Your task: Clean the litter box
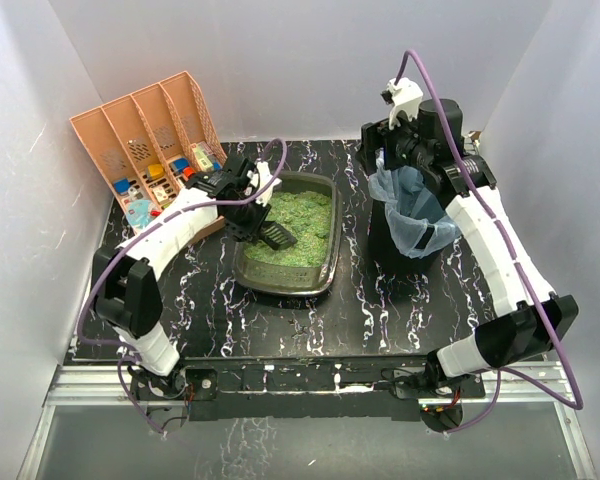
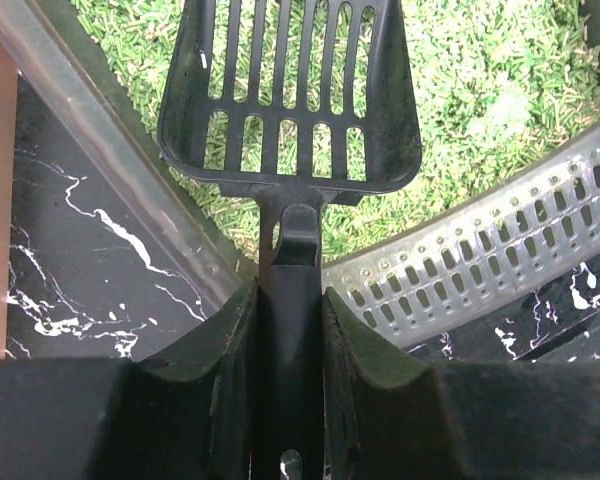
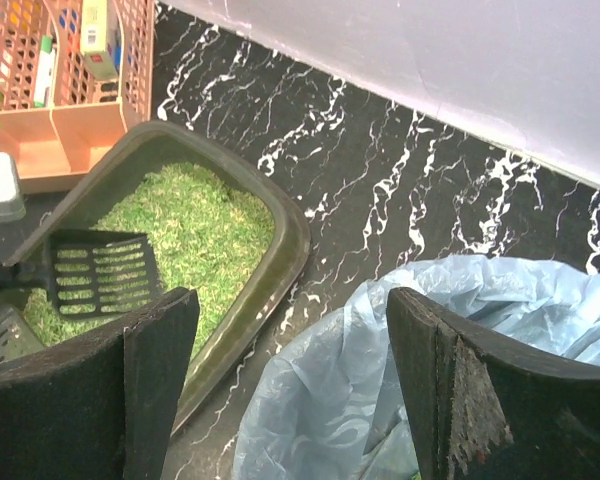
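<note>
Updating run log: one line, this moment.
left gripper shut on black slotted scoop over olive plastic litter box | right gripper open above blue-bagged bin

1 high camera looks down on the whole table (image 1: pixel 380 300). 2 wrist cameras look close. All 3 see the litter box (image 3: pixel 298 250).

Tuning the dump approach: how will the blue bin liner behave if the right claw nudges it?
Likely floppy: the blue liner is thin, wrinkled film, so it should crumple rather than resist. Probably light and snag-prone, as its loose rim bunches just below the open right claw.
</note>
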Controlling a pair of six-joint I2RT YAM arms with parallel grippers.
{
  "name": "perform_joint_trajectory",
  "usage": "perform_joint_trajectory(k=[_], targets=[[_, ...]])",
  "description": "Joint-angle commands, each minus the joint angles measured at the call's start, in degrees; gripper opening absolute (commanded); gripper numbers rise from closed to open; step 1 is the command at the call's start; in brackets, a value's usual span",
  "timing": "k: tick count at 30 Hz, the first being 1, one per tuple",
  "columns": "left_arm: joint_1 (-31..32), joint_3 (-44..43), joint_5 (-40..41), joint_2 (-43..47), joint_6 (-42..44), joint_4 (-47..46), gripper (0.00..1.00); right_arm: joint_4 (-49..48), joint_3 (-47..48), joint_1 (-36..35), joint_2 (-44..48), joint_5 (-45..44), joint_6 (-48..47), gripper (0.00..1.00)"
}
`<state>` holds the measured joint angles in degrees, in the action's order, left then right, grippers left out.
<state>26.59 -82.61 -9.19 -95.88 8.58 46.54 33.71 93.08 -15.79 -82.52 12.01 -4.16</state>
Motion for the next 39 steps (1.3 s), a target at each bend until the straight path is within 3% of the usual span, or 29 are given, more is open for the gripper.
perform_joint_trajectory(k=[1,15,28,39], targets=[[0.8,-2.6,0.9,-0.9,-2.6,0.4,0.0,-2.2,-1.6,0.8,1.7,1.7,0.5,0.82],[2.5,-3.9,4.8,-6.3,-2.6,-7.5,0.0,-4.1,-5.4,3.1,4.0,4.8,1.8,0.83],[2.8,-1.3,3.4,-8.5,-6.1,-19.1,0.0,-5.1,-7.7,4.5,4.9,7.7,3.0,0.83],[3.2,5.3,-3.6,-7.2,-6.4,-34.2,0.0,-5.3,-8.7,5.2,4.4,9.3,3.4,0.83]])
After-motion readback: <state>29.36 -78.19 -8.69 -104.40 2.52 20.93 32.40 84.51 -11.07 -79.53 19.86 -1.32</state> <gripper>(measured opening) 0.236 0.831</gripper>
